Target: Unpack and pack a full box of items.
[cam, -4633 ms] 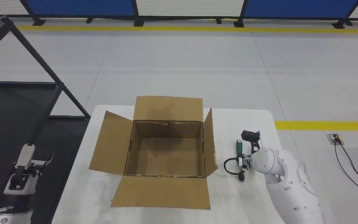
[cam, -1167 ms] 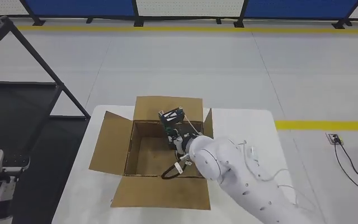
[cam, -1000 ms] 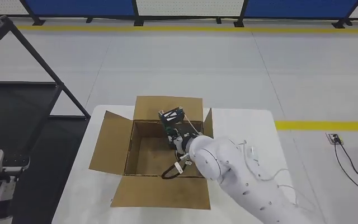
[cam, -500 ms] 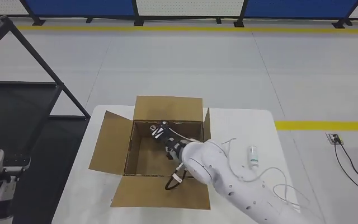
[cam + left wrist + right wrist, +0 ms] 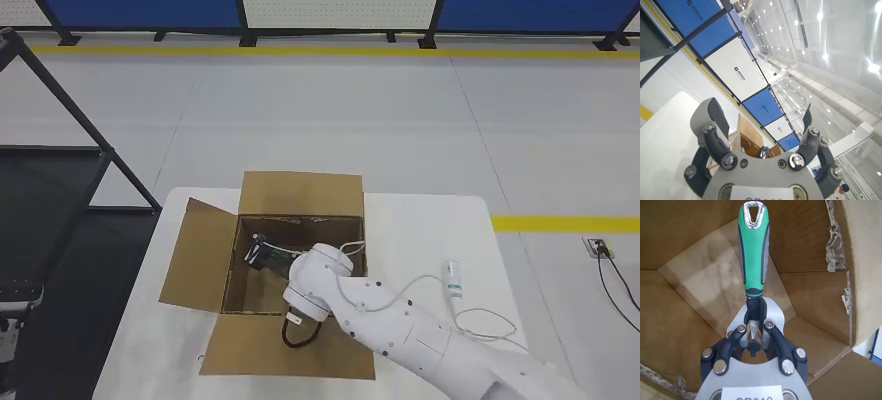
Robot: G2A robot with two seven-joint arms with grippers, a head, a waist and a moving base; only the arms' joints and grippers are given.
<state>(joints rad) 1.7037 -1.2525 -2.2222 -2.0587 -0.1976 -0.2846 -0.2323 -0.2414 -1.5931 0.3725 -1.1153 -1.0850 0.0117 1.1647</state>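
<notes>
An open cardboard box (image 5: 205, 255) stands on the white table (image 5: 430, 225), flaps spread. My right gripper (image 5: 754, 313) is shut on the metal shank of a tool with a green and grey handle (image 5: 753, 251), held above the brown box floor (image 5: 702, 275) inside the box. From the top view, the right gripper (image 5: 262, 252) sits low in the box's left rear part, the white arm crossing the box's front wall. My left gripper (image 5: 762, 121) is open with nothing between its fingers, pointing up toward the ceiling beside the table (image 5: 662, 117).
A small white bottle (image 5: 453, 279) with a green band lies on the table to the right of the box. A cable (image 5: 480, 318) trails across the table by the arm. A black frame (image 5: 70, 120) stands to the left of the table.
The right arm carried the green-handled tool from the table's right side over the box, then down and leftward into it. The white bottle came into view on the table.
</notes>
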